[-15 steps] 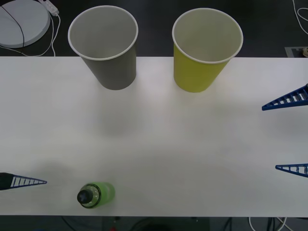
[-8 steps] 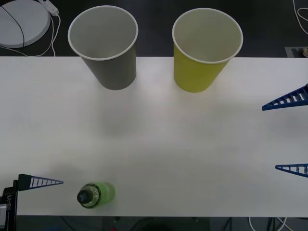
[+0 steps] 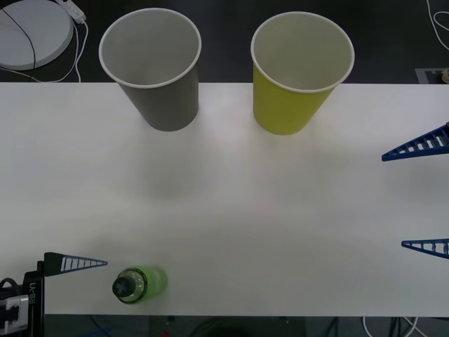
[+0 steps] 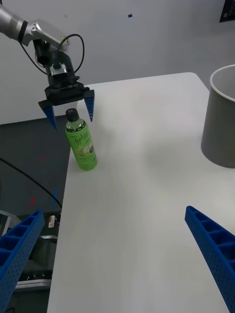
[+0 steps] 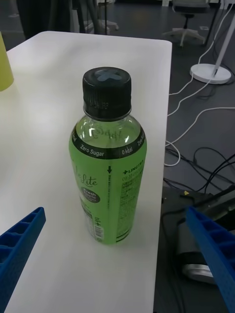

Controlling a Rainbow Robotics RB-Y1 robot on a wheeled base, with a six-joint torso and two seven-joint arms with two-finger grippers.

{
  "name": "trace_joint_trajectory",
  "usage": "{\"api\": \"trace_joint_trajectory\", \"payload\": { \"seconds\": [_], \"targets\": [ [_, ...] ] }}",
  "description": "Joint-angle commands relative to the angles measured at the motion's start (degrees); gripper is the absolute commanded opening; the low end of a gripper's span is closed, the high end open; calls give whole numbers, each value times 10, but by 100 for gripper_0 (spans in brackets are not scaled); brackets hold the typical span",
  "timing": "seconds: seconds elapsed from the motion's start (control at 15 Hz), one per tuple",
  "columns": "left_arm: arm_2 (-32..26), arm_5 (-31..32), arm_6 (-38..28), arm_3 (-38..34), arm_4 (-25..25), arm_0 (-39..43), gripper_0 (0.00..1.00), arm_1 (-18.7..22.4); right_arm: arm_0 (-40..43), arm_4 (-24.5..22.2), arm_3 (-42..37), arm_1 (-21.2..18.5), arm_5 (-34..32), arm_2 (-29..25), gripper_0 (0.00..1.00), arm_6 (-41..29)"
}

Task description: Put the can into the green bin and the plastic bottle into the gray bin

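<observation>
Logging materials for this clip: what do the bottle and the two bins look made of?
The plastic bottle: clear glossy plastic, liquid visible through it, black ribbed cap. The gray bin and the green bin: matte, thin rolled white rims, likely paper or plastic.

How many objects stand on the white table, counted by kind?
Large tapered cup-shaped bins: 2, the gray bin and the yellow-green bin
Small clear plastic bottle of green liquid with black cap: 1
Cans: 0
Total: 3

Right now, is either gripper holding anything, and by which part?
Nothing is held. The left gripper is open beside the plastic bottle; the right gripper is open, empty.
</observation>
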State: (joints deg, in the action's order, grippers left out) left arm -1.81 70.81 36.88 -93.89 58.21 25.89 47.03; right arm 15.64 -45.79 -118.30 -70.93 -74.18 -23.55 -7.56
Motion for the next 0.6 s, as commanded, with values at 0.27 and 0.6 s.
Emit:
{"api": "trace_joint_trajectory", "payload": {
  "seconds": [0.27, 0.6],
  "targets": [
    [1, 0, 1, -1, 21, -10, 100, -34, 0, 0, 0, 0, 0, 0, 100, 0],
    [3, 0, -5, -1, 38, -22, 100, -63, 0, 0, 0, 0, 0, 0, 100, 0]
  ]
}}
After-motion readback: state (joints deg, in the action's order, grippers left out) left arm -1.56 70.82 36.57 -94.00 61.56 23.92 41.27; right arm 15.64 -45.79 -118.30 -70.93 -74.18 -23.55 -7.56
